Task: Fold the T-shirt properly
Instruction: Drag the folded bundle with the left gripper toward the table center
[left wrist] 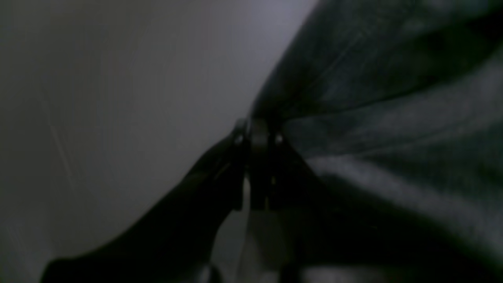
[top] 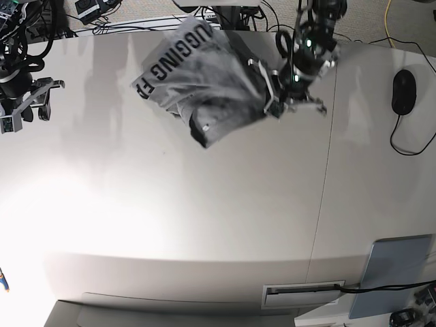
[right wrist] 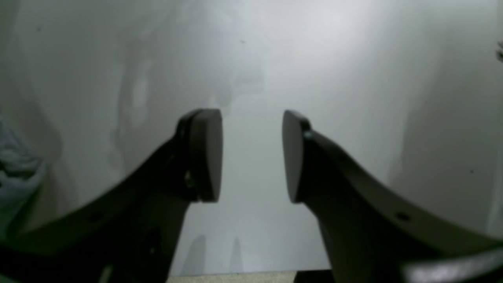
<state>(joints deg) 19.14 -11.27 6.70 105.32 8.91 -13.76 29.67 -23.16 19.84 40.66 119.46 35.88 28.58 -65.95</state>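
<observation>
So the grey T-shirt (top: 225, 88) is bunched up toward the far side of the white table (top: 184, 204), a bit left of centre in the base view, with part of the black block lettering turned up and readable as "UGGING F". No neat fold can be made out; it's basically a crumpled heap with a rounded flap poking toward the near side.

The right-hand edge of the shirt is pinched by the left gripper (left wrist: 257, 135). In the left wrist view its fingertips are pressed together with the cloth caught right at the tips, and creases are fanned out from that spot. That view is pretty dark and blurry, so how much fabric is gripped can't be told. The arm is smeared in the base view too.

The right gripper (right wrist: 252, 155) is held over bare tabletop, well apart from the shirt, its two fingers spread wide with nothing between them. Only a scrap of grey cloth is caught at the left edge of that wrist view.

Over on the right side of the table, a black computer mouse (top: 404, 92) is seen with its cable (top: 407, 154) looped beside it.
</observation>
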